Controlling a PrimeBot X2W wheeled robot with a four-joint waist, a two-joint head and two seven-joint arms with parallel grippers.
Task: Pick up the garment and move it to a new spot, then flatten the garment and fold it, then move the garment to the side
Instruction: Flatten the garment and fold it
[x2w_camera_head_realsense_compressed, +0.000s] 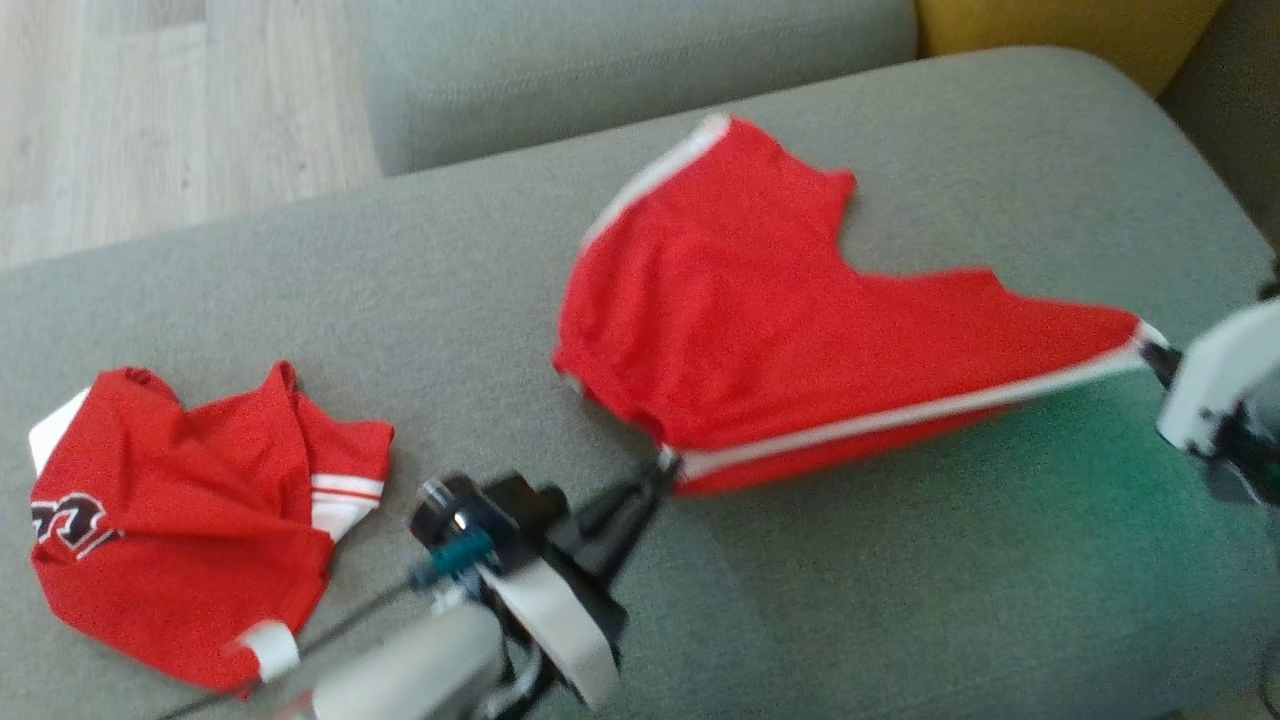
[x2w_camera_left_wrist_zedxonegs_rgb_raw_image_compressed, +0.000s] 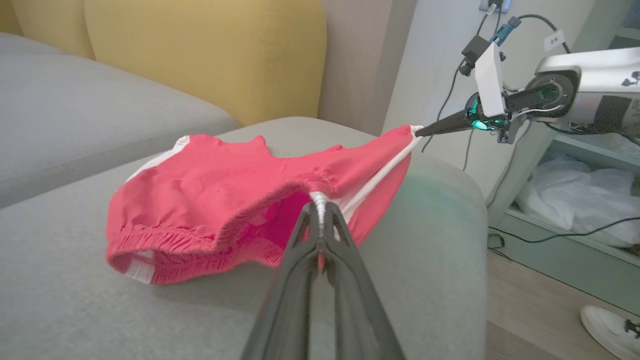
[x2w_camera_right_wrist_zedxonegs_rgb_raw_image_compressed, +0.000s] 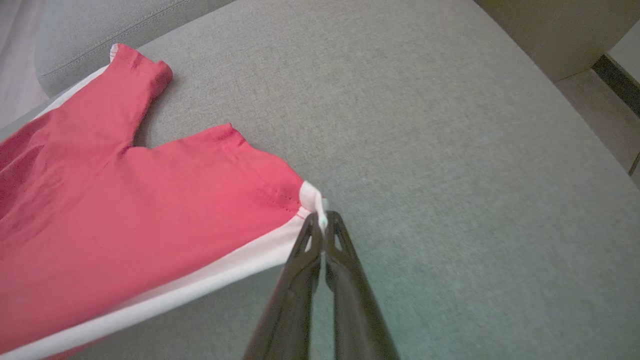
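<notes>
- Far to your left, a crumpled red jersey (x2w_camera_head_realsense_compressed: 190, 510) with white cuffs and dark lettering is lying on the grey sofa seat (x2w_camera_head_realsense_compressed: 900, 580), well apart from the shorts.
- Your left fingers (x2w_camera_head_realsense_compressed: 630, 500) are reaching up and to the right from the lower middle of the head view. They are clenching the white stripe at the waistband corner of the shorts; your left wrist view is showing both fingers (x2w_camera_left_wrist_zedxonegs_rgb_raw_image_compressed: 295, 270) pressed together on that corner.
- The red shorts (x2w_camera_head_realsense_compressed: 780, 330) are sitting mid-seat, between your two arms. The white side stripe is stretching taut from one pinch to the other, and that near edge is hanging just above the seat. The far leg is resting flat on the cushion. In your left wrist view the elastic waistband of the shorts (x2w_camera_left_wrist_zedxonegs_rgb_raw_image_compressed: 210, 185) is gaping open toward you.
- Your right fingers (x2w_camera_head_realsense_compressed: 1155, 355) are coming in from the right edge, closed tight on the white corner of the leg hem; your right wrist view is showing the fingers (x2w_camera_right_wrist_zedxonegs_rgb_raw_image_compressed: 295, 290) nipping that small white tip of the shorts (x2w_camera_right_wrist_zedxonegs_rgb_raw_image_compressed: 125, 210).
- Behind the seat, a yellow cushion (x2w_camera_head_realsense_compressed: 1060, 30) is showing at the top right.
</notes>
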